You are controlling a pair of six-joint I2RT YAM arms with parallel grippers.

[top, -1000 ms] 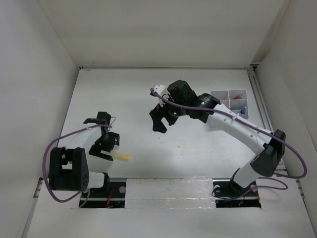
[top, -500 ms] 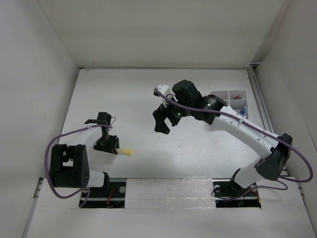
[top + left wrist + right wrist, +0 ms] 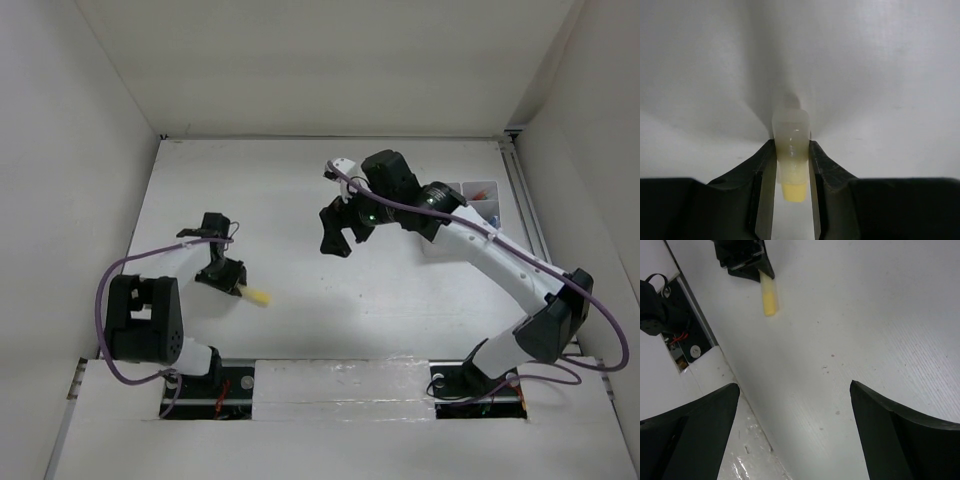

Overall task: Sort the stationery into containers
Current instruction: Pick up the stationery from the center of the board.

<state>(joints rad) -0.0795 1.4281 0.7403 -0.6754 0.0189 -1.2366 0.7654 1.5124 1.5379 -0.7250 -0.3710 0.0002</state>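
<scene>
A yellow marker stick [image 3: 258, 296] with a clear cap [image 3: 790, 135] is clamped between my left gripper's [image 3: 228, 275] fingers at the table's front left, its yellow end pointing toward the near right. The right wrist view shows the same marker [image 3: 769, 299] jutting from the left gripper [image 3: 747, 260]. My right gripper [image 3: 337, 232] hangs open over the middle of the table with nothing between its fingers [image 3: 700, 430]. The white divided container [image 3: 465, 186] stands at the back right, partly hidden by the right arm. A red item [image 3: 481, 191] and a blue-capped tube [image 3: 491, 222] lie in it.
White walls enclose the table on the left, back and right. A metal rail [image 3: 525, 200] runs along the right edge by the container. The arm bases and a glossy strip [image 3: 340, 385] line the near edge.
My left gripper has shut on the yellow marker and swung it slightly away from the near edge. The right arm has drifted toward the back right, still open.
</scene>
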